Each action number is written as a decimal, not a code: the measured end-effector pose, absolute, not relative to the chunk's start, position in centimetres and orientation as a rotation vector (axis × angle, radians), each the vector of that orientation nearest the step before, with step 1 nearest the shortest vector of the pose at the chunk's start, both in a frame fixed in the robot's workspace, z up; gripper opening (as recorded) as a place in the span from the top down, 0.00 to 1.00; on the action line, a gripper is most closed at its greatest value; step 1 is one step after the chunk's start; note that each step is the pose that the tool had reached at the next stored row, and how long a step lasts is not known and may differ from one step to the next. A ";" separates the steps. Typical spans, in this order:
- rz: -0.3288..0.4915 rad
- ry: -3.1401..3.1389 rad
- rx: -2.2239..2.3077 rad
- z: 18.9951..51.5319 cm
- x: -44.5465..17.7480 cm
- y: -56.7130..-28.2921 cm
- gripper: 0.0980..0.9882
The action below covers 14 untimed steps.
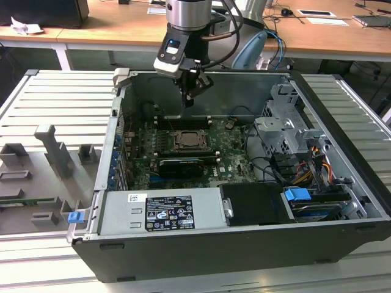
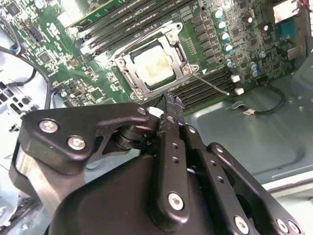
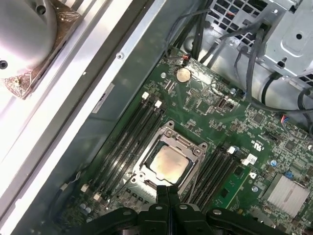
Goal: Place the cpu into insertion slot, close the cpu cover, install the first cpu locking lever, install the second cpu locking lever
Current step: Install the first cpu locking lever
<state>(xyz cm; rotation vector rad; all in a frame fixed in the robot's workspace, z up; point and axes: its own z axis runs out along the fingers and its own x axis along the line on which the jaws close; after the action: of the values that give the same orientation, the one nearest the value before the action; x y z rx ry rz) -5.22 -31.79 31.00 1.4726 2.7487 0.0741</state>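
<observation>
- Exterior view: the gripper [image 1: 188, 101] hangs above the open case [image 1: 183, 262], over the board [image 1: 235, 155] and toward its back wall. The cpu [image 1: 190, 140] lies flat below it, well apart from the fingers.
- Second wrist view: the gripper [image 2: 171, 103] has its fingers pressed together with nothing between them. Beyond the tips, the cpu [image 2: 154, 66] shows its pale top through the window of the cover [image 2: 183, 49], which lies down around it. A thin wire lever [image 2: 211, 83] runs out from the socket corner across the memory slots [image 2: 205, 90]. It looks unlatched, though I cannot tell for sure.
- First wrist view: the gripper [image 3: 167, 188] is shut and empty here too, its tips just short of the cover [image 3: 188, 146]. The cpu [image 3: 168, 164] sits square in the slot [image 3: 148, 166], with the frame over its edges.
- Handling, as I judge it: the cpu is light, stiff and flat, with a smooth top and a delicate underside. It should be held by opposite edges, but the cover now hides these. The cover is thin, stiff sheet metal and best pushed on its frame. The lever is springy wire and is best caught near its free end.
</observation>
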 end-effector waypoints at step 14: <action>0.077 2.873 1.223 31.0 -5.2 -31.8 0.99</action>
<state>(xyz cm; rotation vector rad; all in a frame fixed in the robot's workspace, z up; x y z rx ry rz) -5.22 -31.79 31.00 1.2227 2.8733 0.0770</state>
